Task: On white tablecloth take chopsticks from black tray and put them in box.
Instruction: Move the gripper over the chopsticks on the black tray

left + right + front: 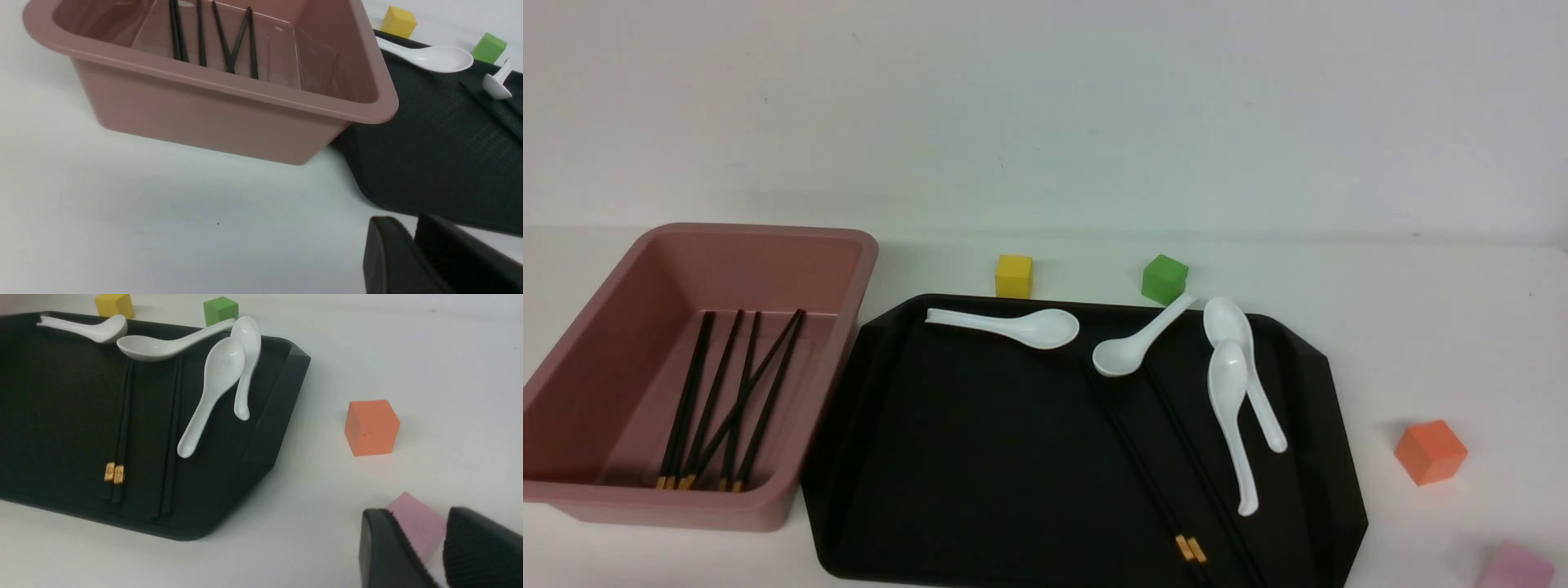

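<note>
On the white tablecloth [1421, 327] that covers the tabletop, the black tray [980, 457] fills the lower middle of the front view. The pink box [768, 269] stands just beside the tray at the left of the frame.

4 chopsticks [1191, 549] lie on the tray as 2 close pairs, running from the tray's middle toward the lower right of the frame. The left pair shows gold ends near the tray's near rim. No gold shows on the right pair. Several other chopsticks [734, 412] lie on the floor of the box, some crossing, their gold ends toward the bottom of the frame.

4 white spoons [1029, 327] also rest on the tray, along its far and right parts. The bowl of 1 spoon sits over the far ends of the tray's chopsticks, and 2 spoons overlap at the right.

A yellow cube [1014, 275] and a green cube [1164, 278] sit just behind the tray's far rim. An orange cube [1430, 452] stands at the right, apart from the tray. A pink cube [1515, 565] shows in the lower right corner.

The left hand [410, 223] hangs above bare cloth near the box's corner, its fingers almost together and holding nothing. The right hand [419, 516] hangs near the pink cube with a narrow gap between its fingers, also empty.
</note>
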`<control>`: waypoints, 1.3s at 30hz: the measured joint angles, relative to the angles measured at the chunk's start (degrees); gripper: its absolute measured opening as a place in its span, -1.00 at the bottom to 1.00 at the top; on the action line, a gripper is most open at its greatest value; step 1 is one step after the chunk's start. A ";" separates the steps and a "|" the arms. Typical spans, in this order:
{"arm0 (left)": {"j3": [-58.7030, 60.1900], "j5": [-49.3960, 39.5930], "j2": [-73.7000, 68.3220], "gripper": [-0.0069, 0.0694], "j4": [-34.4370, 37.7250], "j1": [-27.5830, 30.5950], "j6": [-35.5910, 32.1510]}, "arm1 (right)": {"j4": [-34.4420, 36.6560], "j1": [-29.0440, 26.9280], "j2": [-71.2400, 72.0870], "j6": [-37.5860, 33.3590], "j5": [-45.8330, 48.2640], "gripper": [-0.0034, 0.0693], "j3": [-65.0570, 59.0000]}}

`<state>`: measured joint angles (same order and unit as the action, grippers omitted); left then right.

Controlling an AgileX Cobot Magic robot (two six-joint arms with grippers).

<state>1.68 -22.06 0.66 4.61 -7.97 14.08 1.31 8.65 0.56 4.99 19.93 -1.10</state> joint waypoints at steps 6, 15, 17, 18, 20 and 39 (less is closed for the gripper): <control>0.00 0.00 0.00 -0.52 0.00 0.00 0.00 | 23.50 0.00 0.00 18.26 -5.76 -0.24 -0.26; 0.00 0.00 0.00 -0.52 0.00 0.00 0.00 | 34.04 0.00 0.00 23.52 -9.79 -0.24 -0.26; 0.00 0.00 0.00 -0.50 0.00 0.00 0.00 | 33.84 0.00 0.00 22.91 -11.50 -0.27 0.46; 0.00 0.00 0.00 -0.50 0.00 0.00 0.00 | 33.33 0.00 0.00 21.70 -12.73 -0.30 1.56; 0.00 0.00 0.00 -0.49 0.00 0.00 0.00 | 31.29 0.00 -0.21 17.17 -15.85 -0.45 5.22; 0.00 0.00 0.00 -0.47 0.00 0.00 0.00 | 28.80 5.91 -67.88 -26.04 32.46 -0.76 41.90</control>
<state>1.68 -22.06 0.66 4.61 -7.97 14.08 30.11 14.55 -67.32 -21.06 52.39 40.80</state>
